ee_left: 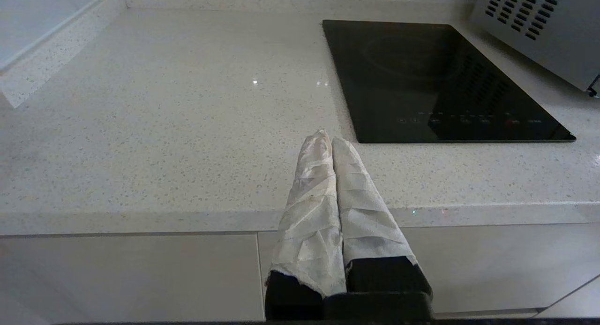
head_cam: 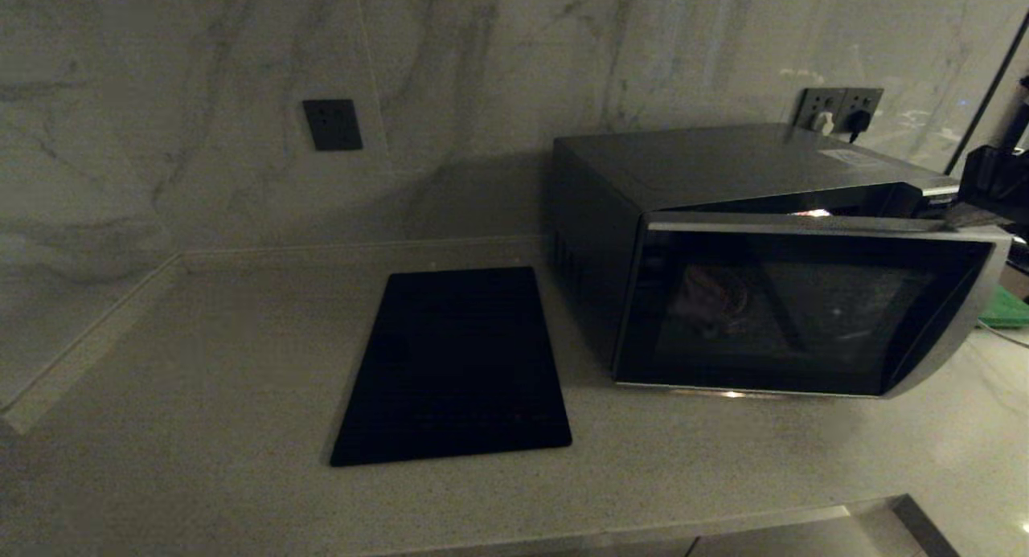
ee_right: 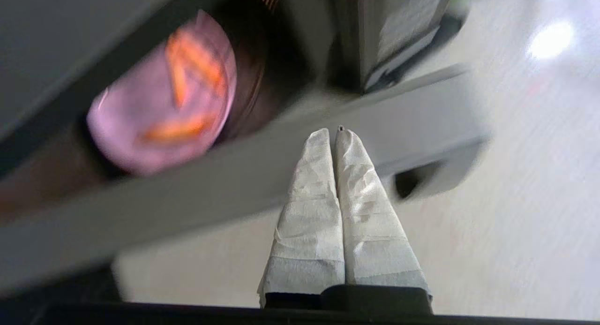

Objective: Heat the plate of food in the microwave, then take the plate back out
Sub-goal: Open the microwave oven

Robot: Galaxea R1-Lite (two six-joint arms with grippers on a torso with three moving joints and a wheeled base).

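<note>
The microwave [head_cam: 723, 179] stands at the counter's back right with its dark glass door [head_cam: 804, 316] swung ajar, a lit gap showing along the top. Inside it, the plate of food [ee_right: 161, 97] is pale lavender with orange sticks [ee_right: 194, 64] on it. My right gripper [ee_right: 333, 132] is shut and empty, its wrapped tips against the door's grey edge [ee_right: 234, 184]; in the head view the right gripper [head_cam: 969, 214] sits at the door's upper right corner. My left gripper [ee_left: 326, 138] is shut and empty, parked over the counter's front edge.
A flat black cooktop [head_cam: 454, 364] lies left of the microwave, also seen as the cooktop [ee_left: 436, 76] ahead of the left gripper. Wall sockets [head_cam: 836, 107] with plugs sit behind the microwave. A green board [head_cam: 1005, 308] shows at the far right. The counter meets walls behind and left.
</note>
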